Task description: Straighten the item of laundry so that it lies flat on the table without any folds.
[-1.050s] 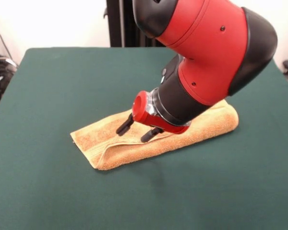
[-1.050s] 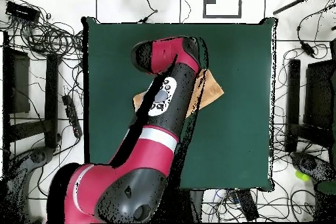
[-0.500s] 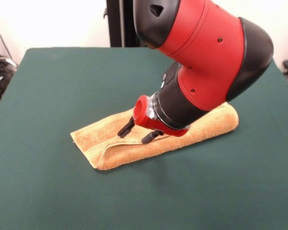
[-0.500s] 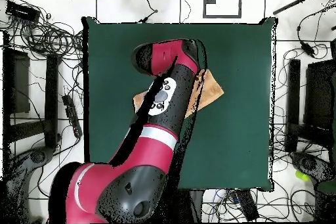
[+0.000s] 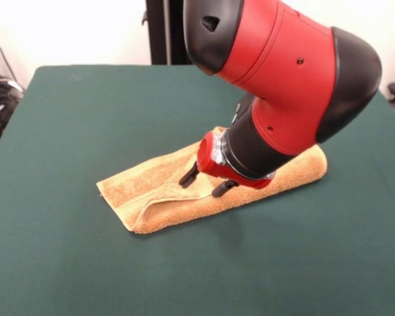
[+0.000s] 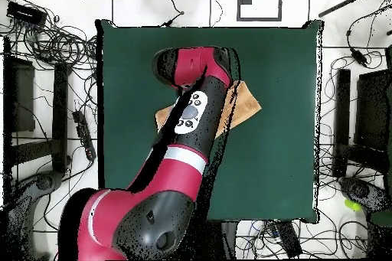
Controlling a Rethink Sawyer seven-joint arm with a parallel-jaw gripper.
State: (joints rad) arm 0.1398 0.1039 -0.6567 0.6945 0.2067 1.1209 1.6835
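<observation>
Orange-tan terry cloth lies folded in a long, narrow strip on the dark green table (image 5: 66,263), running diagonally across the middle of the front view. This towel (image 5: 151,191) is doubled over lengthwise: a rounded fold runs along its near side, and at its left end the layers show as stacked edges. A paler woven band crosses the cloth near that left end. The red and black arm (image 5: 283,72) comes down over the towel's middle and right part, hiding much of it. The gripper (image 5: 206,182) hangs just over the upper layer, its two black fingers (image 5: 188,176) spread apart with nothing between them; whether the tips touch the cloth cannot be told.

From overhead, the arm (image 6: 191,120) crosses the table (image 6: 283,158) from the bottom and covers most of the towel (image 6: 245,105), whose ends stick out on either side. The gripper is hidden under the arm here.
</observation>
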